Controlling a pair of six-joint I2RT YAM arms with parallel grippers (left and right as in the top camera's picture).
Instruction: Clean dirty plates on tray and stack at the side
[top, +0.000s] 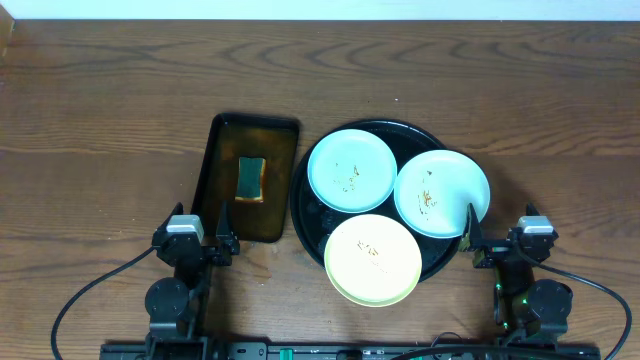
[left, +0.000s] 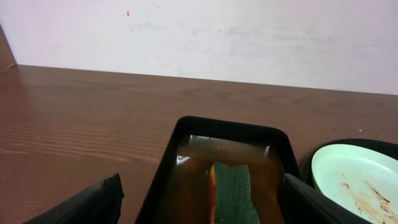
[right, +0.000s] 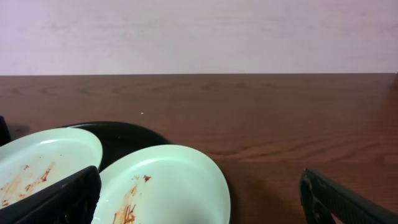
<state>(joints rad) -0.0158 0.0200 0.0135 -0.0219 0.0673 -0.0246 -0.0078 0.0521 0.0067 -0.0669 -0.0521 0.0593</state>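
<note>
Three plates with brownish specks lie on the round black tray (top: 400, 130): light blue (top: 351, 171) at the back left, white (top: 442, 193) at the right, pale yellow (top: 373, 259) at the front, overhanging the rim. My left gripper (top: 200, 222) is open and empty at the near end of the brown tray. My right gripper (top: 500, 228) is open and empty, its left finger beside the white plate's right edge. The right wrist view shows the white plate (right: 168, 183) and the light blue plate (right: 43, 155) between and left of the open fingers (right: 199, 199).
A dark brown rectangular tray (top: 225, 200) holding liquid and a green-and-yellow sponge (top: 251, 178) stands left of the black tray. In the left wrist view the sponge (left: 233, 193) lies between my open fingers (left: 202, 205), with the light blue plate (left: 357, 180) at the right.
</note>
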